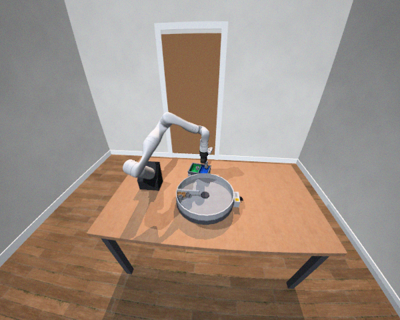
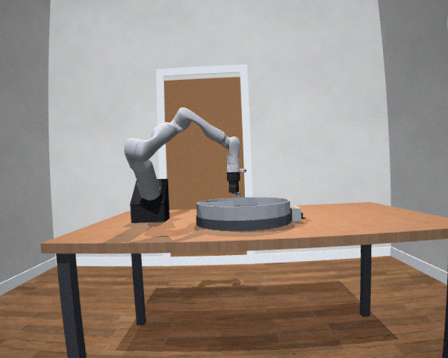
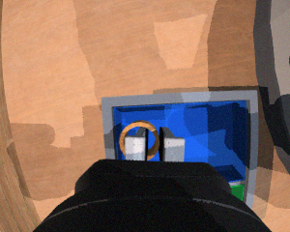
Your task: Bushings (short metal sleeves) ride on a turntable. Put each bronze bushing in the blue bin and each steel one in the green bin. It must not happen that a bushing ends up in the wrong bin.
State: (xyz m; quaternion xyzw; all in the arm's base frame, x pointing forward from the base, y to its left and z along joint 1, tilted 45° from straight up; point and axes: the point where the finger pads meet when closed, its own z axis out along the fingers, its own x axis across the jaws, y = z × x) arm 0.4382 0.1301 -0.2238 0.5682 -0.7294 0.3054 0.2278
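My gripper (image 1: 206,165) (image 2: 238,194) (image 3: 153,138) is shut on the wall of a bronze bushing (image 3: 125,132), one finger inside the ring and one outside. It points down over the blue bin (image 1: 203,171) (image 3: 210,123), low and towards one side of it. The green bin (image 1: 193,166) (image 3: 238,192) adjoins the blue one and holds a grey bushing (image 1: 197,167). The round grey turntable (image 1: 219,201) (image 2: 243,212) carries a few bushings by its left wall, grey ones (image 1: 181,197) and bronze-coloured ones (image 1: 181,193); they are too small to count surely.
A straight bar (image 1: 190,191) reaches inward from the turntable's left wall, beside the bushings. The turntable's high rim stands just in front of the bins. A small light box (image 1: 237,199) (image 2: 296,214) with a yellow top is on its right side. The arm's black base (image 1: 150,182) (image 2: 149,209) stands at left.
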